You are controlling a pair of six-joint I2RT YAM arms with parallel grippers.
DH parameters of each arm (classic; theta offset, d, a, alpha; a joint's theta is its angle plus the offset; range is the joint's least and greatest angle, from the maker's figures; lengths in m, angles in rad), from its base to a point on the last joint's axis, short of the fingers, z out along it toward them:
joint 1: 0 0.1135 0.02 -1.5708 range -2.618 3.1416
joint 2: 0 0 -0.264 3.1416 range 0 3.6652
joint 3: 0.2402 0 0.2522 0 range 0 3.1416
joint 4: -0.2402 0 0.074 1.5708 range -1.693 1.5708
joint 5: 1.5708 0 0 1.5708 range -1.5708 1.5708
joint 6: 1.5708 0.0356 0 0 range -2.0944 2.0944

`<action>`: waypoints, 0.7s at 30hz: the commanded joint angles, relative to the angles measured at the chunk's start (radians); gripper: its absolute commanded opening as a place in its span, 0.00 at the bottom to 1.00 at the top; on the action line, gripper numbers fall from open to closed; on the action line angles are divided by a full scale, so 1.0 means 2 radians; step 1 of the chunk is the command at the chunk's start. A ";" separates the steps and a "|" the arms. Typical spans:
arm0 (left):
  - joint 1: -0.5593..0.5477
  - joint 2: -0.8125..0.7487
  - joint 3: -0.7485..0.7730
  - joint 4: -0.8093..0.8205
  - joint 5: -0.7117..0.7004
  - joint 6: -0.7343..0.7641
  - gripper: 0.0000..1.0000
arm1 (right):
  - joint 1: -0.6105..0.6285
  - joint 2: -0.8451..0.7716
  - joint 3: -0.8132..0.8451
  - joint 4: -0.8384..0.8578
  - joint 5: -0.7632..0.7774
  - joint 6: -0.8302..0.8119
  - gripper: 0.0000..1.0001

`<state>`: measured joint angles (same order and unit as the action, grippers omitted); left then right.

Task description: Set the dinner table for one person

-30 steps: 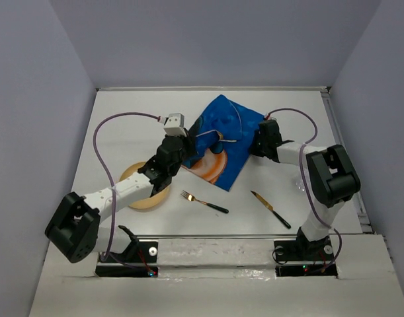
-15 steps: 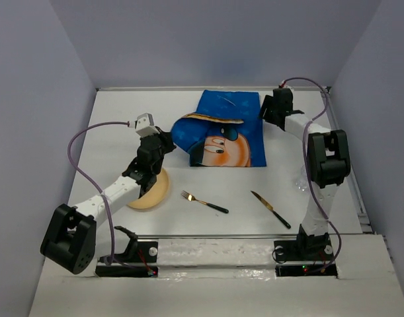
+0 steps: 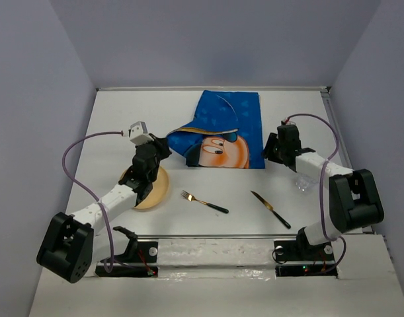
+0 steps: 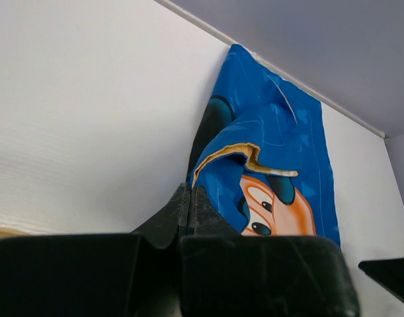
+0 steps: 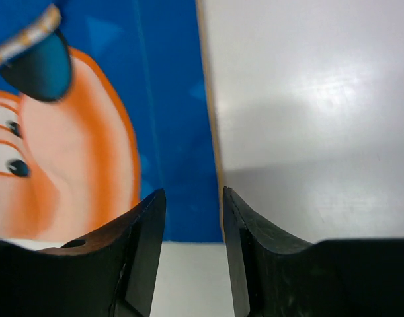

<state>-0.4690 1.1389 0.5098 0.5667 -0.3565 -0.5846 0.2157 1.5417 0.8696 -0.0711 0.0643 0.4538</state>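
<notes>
The blue cartoon-mouse placemat (image 3: 236,125) lies on the white dinner table (image 3: 116,119) at the back middle, its left part folded over so the tan underside shows. My left gripper (image 3: 166,146) is shut on the placemat's left near corner; in the left wrist view (image 4: 190,191) the jaws are pressed together at the mat's edge (image 4: 274,132). My right gripper (image 3: 270,153) is open at the mat's near right corner. In the right wrist view (image 5: 194,193) the mat's edge (image 5: 168,99) shows in the gap, and the fingers do not touch it.
A tan plate (image 3: 153,191) lies under my left forearm. A fork (image 3: 205,201) and a knife (image 3: 271,209) with black handles lie near the front. A clear glass (image 3: 301,183) stands by my right arm. Lavender walls (image 3: 36,132) enclose the table.
The crumpled, lifted placemat has been spread out toward the back. My right gripper went to the far right corner, then came back to the near right corner, now open. My left gripper moved left.
</notes>
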 commanded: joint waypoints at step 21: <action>0.008 -0.038 -0.050 0.056 -0.040 0.011 0.00 | 0.013 -0.005 -0.094 0.026 -0.038 0.054 0.46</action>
<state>-0.4568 1.0813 0.4164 0.5945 -0.4000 -0.5777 0.2184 1.4929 0.6807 -0.0517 0.0078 0.5495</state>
